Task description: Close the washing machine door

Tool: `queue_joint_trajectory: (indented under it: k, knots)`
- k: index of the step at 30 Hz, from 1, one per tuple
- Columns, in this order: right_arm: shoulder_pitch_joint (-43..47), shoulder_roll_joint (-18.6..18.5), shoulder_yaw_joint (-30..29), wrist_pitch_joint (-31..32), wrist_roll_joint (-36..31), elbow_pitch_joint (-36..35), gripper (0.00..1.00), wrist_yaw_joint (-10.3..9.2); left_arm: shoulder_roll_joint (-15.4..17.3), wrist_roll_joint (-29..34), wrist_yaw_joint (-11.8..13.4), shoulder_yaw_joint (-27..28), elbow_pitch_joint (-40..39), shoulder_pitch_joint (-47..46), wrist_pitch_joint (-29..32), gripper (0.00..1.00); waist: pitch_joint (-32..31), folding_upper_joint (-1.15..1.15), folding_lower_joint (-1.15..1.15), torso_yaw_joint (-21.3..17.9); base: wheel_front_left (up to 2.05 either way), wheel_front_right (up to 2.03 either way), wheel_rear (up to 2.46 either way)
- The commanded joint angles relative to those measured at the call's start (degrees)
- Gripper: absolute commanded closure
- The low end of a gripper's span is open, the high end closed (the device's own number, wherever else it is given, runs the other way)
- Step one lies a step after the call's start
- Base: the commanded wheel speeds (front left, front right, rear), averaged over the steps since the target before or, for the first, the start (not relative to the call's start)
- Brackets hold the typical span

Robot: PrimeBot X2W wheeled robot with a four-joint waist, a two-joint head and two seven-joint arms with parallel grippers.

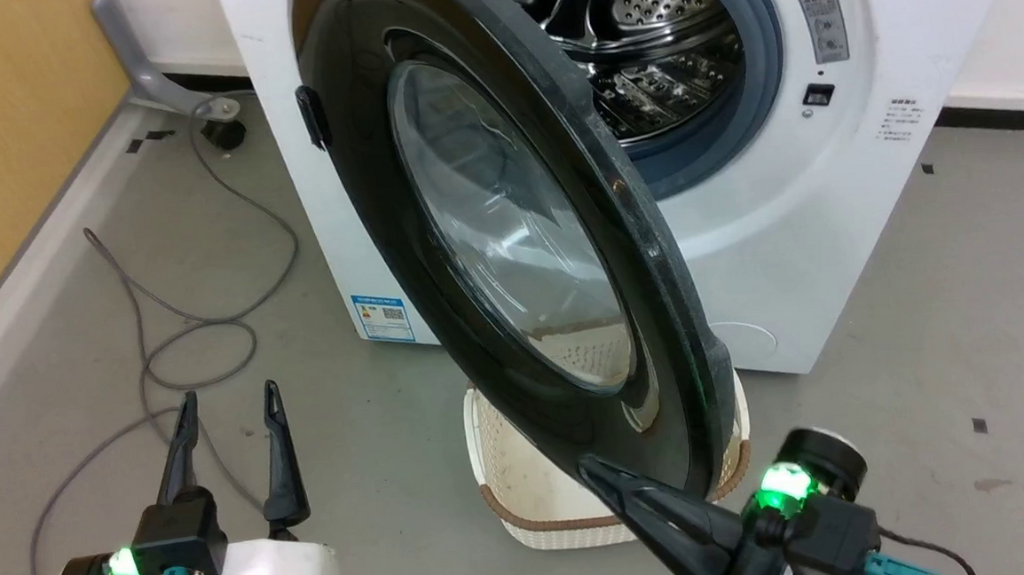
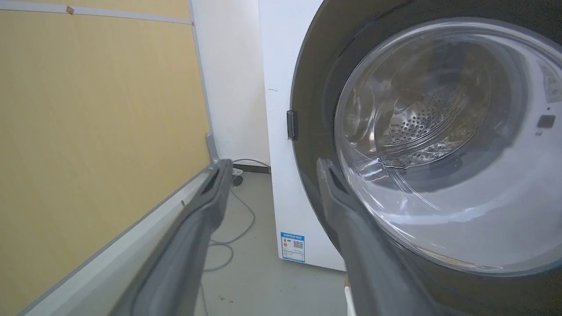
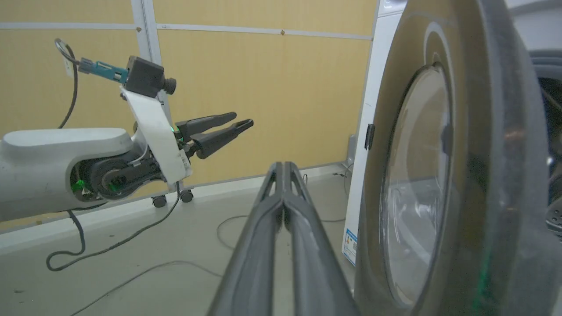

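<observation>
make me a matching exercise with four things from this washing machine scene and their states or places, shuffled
1. round glossy black washing machine door with glass window
2. left gripper, two long dark fingers
3. right gripper, two long dark fingers
4. cream perforated laundry basket

a. fingers pressed together
b. on the floor under the door
c. swung open
d. fingers spread apart

Pairs: 1-c, 2-d, 3-a, 4-b
</observation>
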Motion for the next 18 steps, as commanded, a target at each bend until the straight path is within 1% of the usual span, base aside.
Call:
queue_joint_trajectory:
  k: [1, 6, 10, 15, 18]
  knots:
    - [1.13, -0.44, -0.24, -0.2, -0.25, 1.93, 1.0, 0.05, -0.51, 0.75, -0.44, 0.55, 0.05, -0.1, -0.25, 0.0, 0.52, 0.0, 0.0, -0.34, 0.0, 0.0, 0.0]
    - [2.17, -1.25, -2.83, -0.2, -1.23, 6.43, 1.0, 0.05, -1.47, 1.89, -1.57, 1.49, -0.11, -0.51, -0.25, 0.0, 1.78, 0.0, 0.0, -0.93, 0.0, 0.0, 0.0]
    - [2.42, -1.07, -5.97, -0.2, -1.35, 8.79, 1.0, 0.05, -2.2, 2.79, -2.4, 2.04, -0.26, -0.91, -0.25, 0.0, 2.87, 0.0, 0.0, -1.44, 0.0, 0.0, 0.0]
    - [1.61, -0.06, -9.81, -0.2, -1.93, 11.24, 1.0, 0.05, -3.33, 3.93, -3.27, 2.15, -0.45, -2.01, -0.25, 0.0, 4.74, 0.0, 0.0, -1.66, 0.0, 0.0, 0.0]
    - [0.83, 0.89, -13.28, -0.2, -1.83, 12.81, 1.0, 0.05, -3.9, 4.41, -3.74, 2.36, -0.58, -2.96, -0.25, 0.0, 6.04, 0.0, 0.0, -1.68, 0.0, 0.0, 0.0]
